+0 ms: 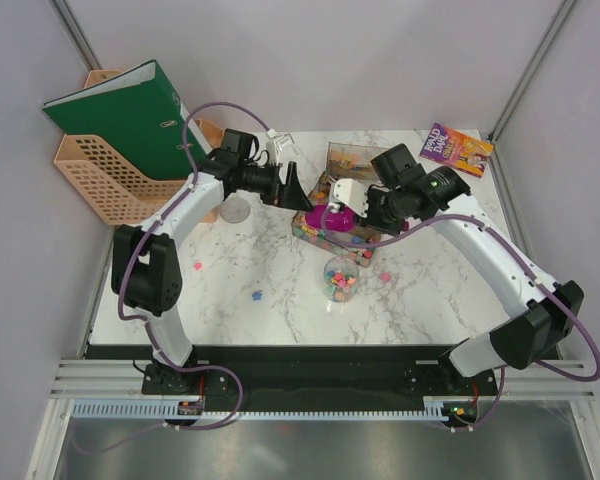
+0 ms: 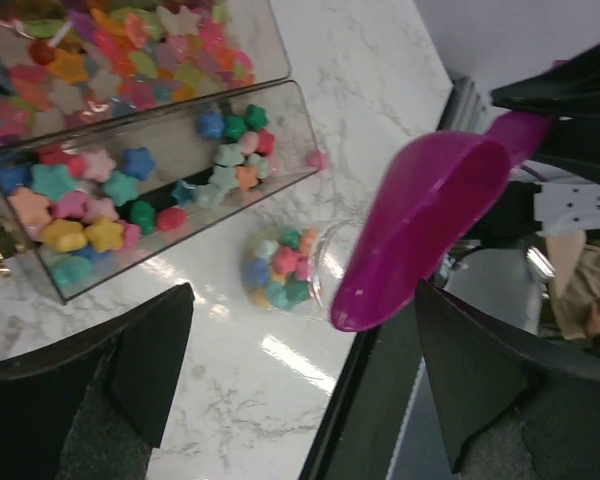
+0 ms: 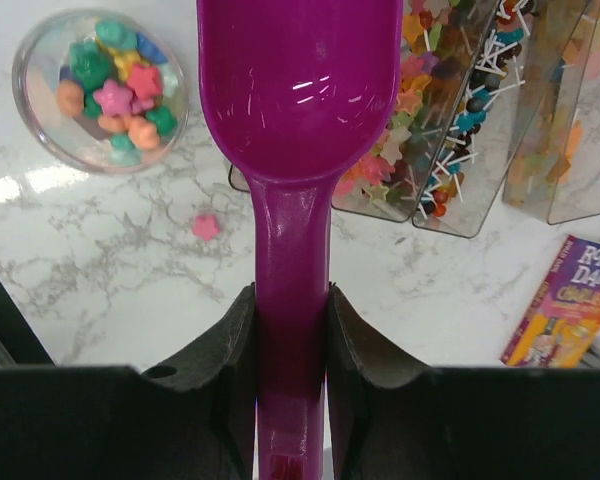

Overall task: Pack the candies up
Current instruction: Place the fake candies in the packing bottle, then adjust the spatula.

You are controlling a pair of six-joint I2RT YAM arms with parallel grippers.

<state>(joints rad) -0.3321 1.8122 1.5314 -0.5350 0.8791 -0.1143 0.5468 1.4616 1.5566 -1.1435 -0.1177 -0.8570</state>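
Right end effector (image 3: 291, 312) tight on purple scoop (image 3: 298, 90) handle, candies (image 3: 110, 92) in jar (image 3: 28, 50) ahead-left, apart; left end effector (image 2: 302, 385) agape.

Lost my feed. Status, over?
Left gripper open, empty. Right gripper shut on purple scoop. Candies in jar and trays. Strays loose on table.

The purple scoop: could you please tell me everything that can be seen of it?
The purple scoop is glossy, smooth magenta plastic in one piece: a deep rounded bowl narrowing into a flat handle. The right gripper is shut on the handle, a finger on each side; nothing else seems to touch it. It hangs above the marble table, beside the clear jar of candies and at the edge of the candy trays. No candy shows on the face seen from the right wrist.
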